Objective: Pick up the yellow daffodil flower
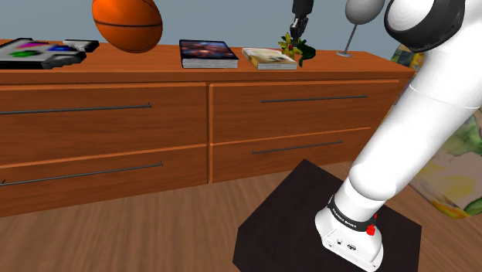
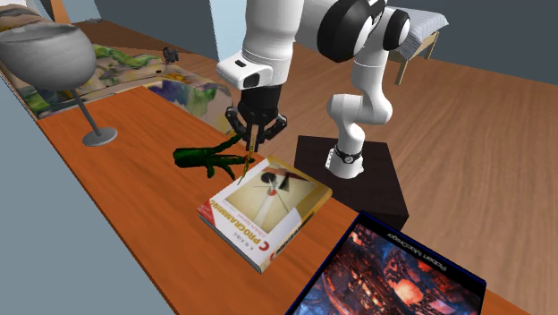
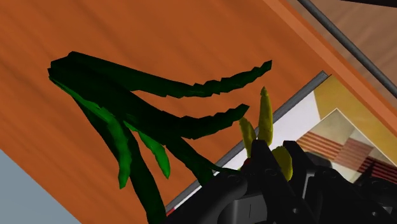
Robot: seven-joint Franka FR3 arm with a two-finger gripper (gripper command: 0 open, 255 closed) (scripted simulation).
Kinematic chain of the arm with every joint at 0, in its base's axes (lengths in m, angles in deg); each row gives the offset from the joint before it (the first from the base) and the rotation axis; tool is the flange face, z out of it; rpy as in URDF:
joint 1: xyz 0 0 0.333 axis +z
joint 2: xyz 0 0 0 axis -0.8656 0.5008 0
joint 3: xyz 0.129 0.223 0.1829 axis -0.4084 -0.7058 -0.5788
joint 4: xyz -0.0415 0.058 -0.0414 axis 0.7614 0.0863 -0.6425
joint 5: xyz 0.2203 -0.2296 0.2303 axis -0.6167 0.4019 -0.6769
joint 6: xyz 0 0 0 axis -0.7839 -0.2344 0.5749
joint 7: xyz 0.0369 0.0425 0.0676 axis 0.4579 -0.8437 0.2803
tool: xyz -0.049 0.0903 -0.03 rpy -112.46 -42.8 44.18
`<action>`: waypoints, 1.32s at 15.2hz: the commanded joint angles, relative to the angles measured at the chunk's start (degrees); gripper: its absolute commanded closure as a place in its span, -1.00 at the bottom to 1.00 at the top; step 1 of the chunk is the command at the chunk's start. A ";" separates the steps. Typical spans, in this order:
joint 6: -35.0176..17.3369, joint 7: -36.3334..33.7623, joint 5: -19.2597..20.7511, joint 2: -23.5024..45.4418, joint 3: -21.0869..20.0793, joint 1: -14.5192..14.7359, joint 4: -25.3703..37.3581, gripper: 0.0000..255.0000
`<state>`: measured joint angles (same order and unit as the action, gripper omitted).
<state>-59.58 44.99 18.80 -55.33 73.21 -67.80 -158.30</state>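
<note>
shoulder view: i see the claw pointing straight down onto the daffodil. the daffodil lies on the dresser, just beside a pale book and well apart from the basketball.
second exterior view: the green leaves lie flat on the wood and fan away from the claw toward that view's left. the yellow head sits directly under the fingertips, at the book's corner.
wrist view: yellow petals poke out on either side of the black fingers. i judge the fingers to be pressed together on the flower's head.
long axis: the head end is at the claw and the leaves trail off sideways along the dresser.
next move: i judge it calls for a straight lift. the weight hangs to the leaf side, so the flower may tip or swing.
</note>
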 commanded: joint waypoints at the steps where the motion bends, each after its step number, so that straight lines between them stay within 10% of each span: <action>1: 0.01 0.01 -0.03 0.02 -0.04 0.03 -0.04 1.00; 20: 13.43 3.42 -2.67 6.61 0.81 -1.10 19.89 1.00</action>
<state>-47.12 48.09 16.38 -49.33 73.91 -68.72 -140.02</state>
